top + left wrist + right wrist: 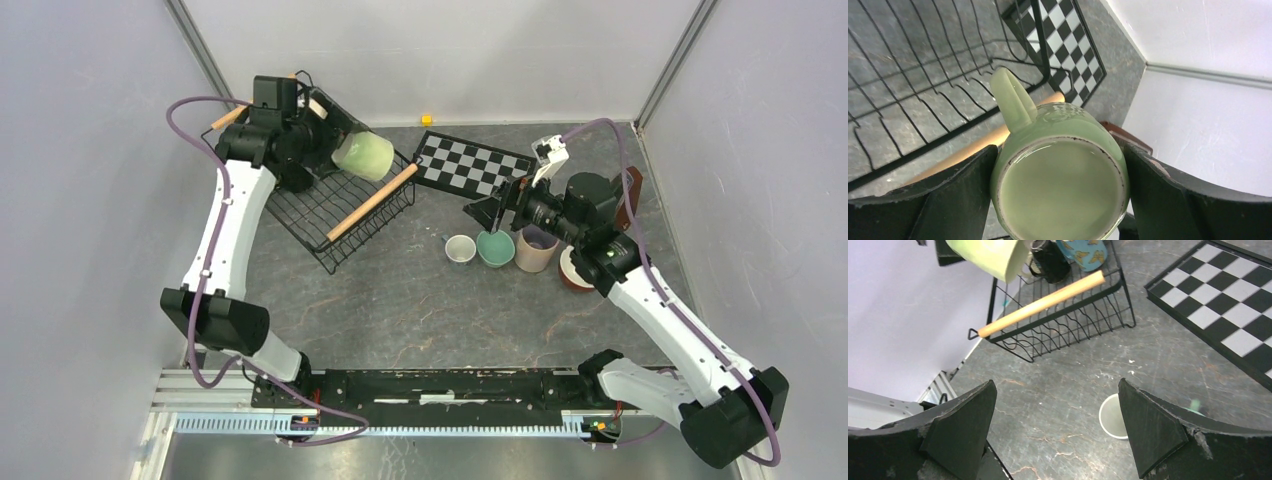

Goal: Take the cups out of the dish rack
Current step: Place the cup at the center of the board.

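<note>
1. Nearest the arm bases, right of the dish rack (372, 202), three cups stand upright in a row on the tabletop (400, 310): a white cup (460, 248), a teal cup (495, 248) just beside it, then a beige cup (536, 250). A fourth lies farther right, mostly hidden under the right arm.
2. The right end effector (1057, 385) hovers over that row and faces the rack. Its jaws are spread wide and it grasps nothing.
3. The rack itself sits skewed on the tabletop, with a wooden rod handle along its right rim. At its far end a black cup (1050, 262) and a blue cup (1083, 252) (patterned, the print too small to tell) sit inside.
4. Above the rack's far side, the left end effector (1059, 150) is clenched on a light green cup (365, 155). A finger presses each side of its body. The cup is off the wires and tipped sideways, its handle towards the rack.
5. Just beyond the rack's right corner, a checkered board (472, 165) lies flat.
</note>
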`<state>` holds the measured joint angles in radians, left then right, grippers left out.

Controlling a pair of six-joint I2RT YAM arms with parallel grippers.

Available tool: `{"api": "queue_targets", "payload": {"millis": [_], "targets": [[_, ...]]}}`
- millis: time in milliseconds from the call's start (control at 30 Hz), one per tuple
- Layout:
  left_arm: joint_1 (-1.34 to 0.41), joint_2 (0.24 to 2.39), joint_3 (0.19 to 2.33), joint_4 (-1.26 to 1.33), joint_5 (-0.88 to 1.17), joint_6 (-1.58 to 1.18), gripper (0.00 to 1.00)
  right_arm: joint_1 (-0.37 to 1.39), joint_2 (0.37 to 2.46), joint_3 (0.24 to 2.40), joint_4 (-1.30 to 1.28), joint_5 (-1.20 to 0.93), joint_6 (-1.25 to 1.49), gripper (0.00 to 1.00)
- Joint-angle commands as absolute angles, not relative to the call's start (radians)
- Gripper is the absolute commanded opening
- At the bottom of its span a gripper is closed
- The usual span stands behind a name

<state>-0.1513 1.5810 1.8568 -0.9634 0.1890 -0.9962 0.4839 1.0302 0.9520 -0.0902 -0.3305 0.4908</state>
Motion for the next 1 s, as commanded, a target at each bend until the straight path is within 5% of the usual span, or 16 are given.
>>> {"api": "queue_targets", "payload": {"millis": [0,967], "targets": [[-0.212,1.475,1.792,-0.785,0.277,-1.095,0.02,0.495,1.028,0.928,0.088,-0.403,0.563,0.98],[-0.429,1.402,1.455,-0.365,0.421,-1.331,0.02,0.514,1.151,0.792,0.545,-0.468,0.811,0.98]]}}
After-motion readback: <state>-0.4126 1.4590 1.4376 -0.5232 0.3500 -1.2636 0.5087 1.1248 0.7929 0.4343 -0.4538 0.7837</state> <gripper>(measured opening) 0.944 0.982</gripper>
